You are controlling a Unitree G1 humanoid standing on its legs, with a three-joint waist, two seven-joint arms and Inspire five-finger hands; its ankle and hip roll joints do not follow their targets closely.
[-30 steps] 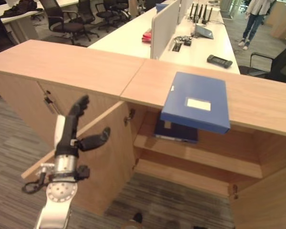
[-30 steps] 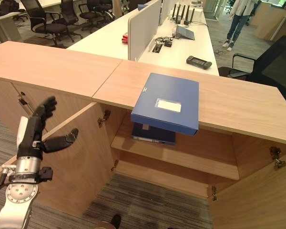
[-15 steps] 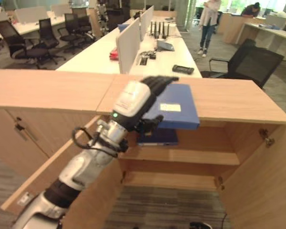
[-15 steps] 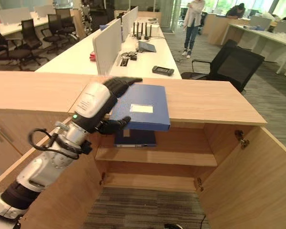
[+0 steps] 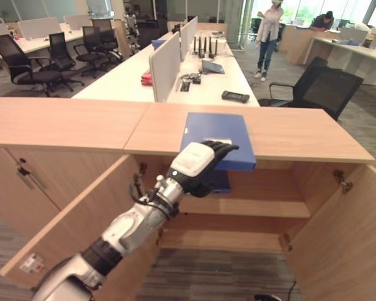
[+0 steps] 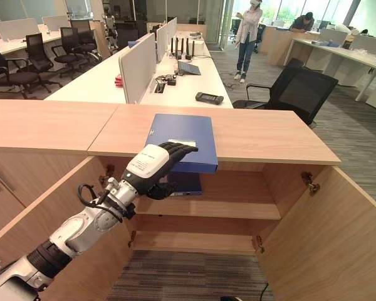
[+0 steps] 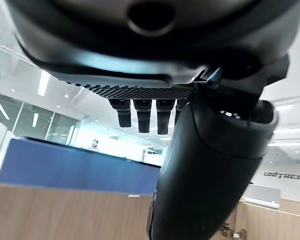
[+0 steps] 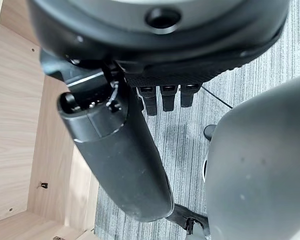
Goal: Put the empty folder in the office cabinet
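Left eye view: left hand (image 5: pixel 197 160) open just in front of blue folder (image 5: pixel 222 128), not yet around it.

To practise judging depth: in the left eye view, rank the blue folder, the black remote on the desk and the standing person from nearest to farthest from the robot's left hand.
1. Blue folder: on the cabinet top, overhanging its front edge, just beyond the left hand.
2. Black remote: on the white desk behind the cabinet.
3. Standing person: in the aisle, far back right.
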